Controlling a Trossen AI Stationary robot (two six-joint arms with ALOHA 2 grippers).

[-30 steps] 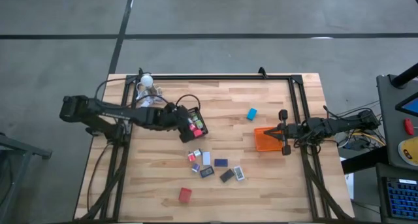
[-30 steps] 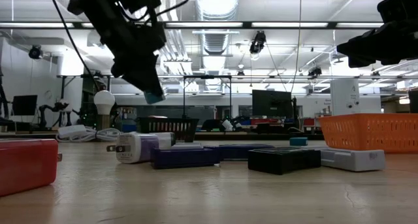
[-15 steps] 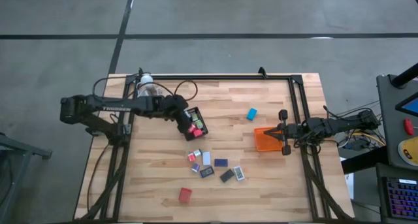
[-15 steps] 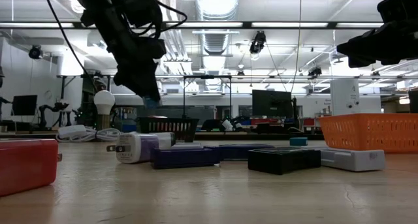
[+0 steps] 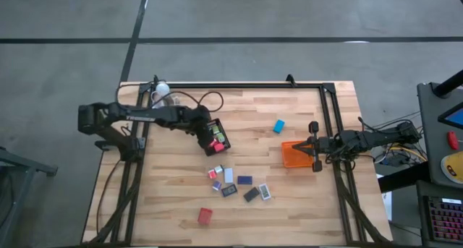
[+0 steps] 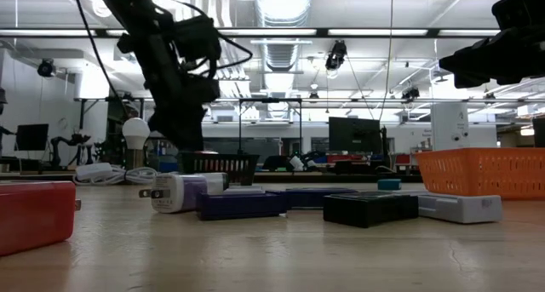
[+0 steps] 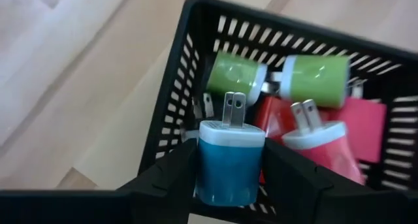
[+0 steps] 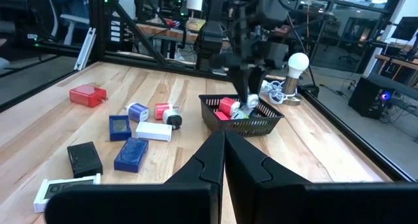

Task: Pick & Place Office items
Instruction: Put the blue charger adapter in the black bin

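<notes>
My left gripper (image 5: pixel 205 127) (image 7: pixel 228 152) hangs over the black mesh tray (image 5: pixel 218 137) (image 7: pixel 175 100), shut on a blue charger with a white face and two prongs (image 7: pixel 230 165). Inside the tray lie two green chargers (image 7: pixel 274 77), a red one (image 7: pixel 326 152) and a pink flat piece (image 7: pixel 366 123). More office items (image 5: pixel 237 183) lie loose in the table's middle, with a red block (image 5: pixel 205 216) toward the near edge and a blue block (image 5: pixel 278 126) farther right. My right gripper (image 5: pixel 314 147) (image 8: pixel 223 142) waits, shut, at the orange tray (image 5: pixel 291 155). My left gripper pinches the blue charger's body (image 7: pixel 215 185) between its two fingers (image 7: pixel 171 175), one on each side. The fingers come from above, pointing down into the tray. The charger's prongs point away from the gripper, toward the tray's contents; whether it rests on them I cannot tell.
A white bulb with cords (image 5: pixel 162 90) (image 6: pixel 136 132) sits at the far left corner, close behind the left arm. A black frame rail (image 5: pixel 239 85) runs along the table's far edge. Bare wood lies left of the loose items and toward the near edge.
My left gripper, still shut on the blue charger, has come down toward the black mesh tray, and the arm has drawn back a little toward the table's left. The right arm has kept still.
</notes>
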